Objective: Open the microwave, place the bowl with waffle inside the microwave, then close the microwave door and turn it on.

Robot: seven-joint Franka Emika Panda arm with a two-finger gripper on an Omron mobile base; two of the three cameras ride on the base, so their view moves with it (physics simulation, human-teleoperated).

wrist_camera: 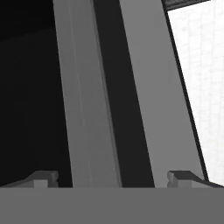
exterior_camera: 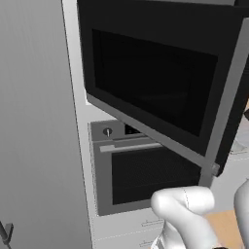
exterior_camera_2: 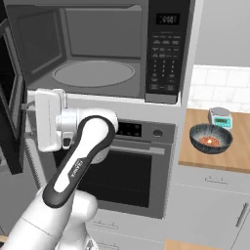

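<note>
Microwave door (exterior_camera: 155, 82) swung wide open to the left, its inner face before the spread fingertips of the gripper (wrist_camera: 111, 178); jaws apart, clamping nothing. Microwave (exterior_camera_2: 105, 46) cavity exposed, turntable (exterior_camera_2: 93, 73) bare. Bowl (exterior_camera_2: 210, 138) sits far right on the wooden counter (exterior_camera_2: 234, 156), beside a small scale (exterior_camera_2: 220, 117), well apart from the arm.

Risk, judged: withdrawing the hand sideways could brush the door's inner face.

Right base view shows cavity, keypad (exterior_camera_2: 164, 58) and bowl; left base view gives the door's outer face and the oven (exterior_camera: 141, 170) below.
</note>
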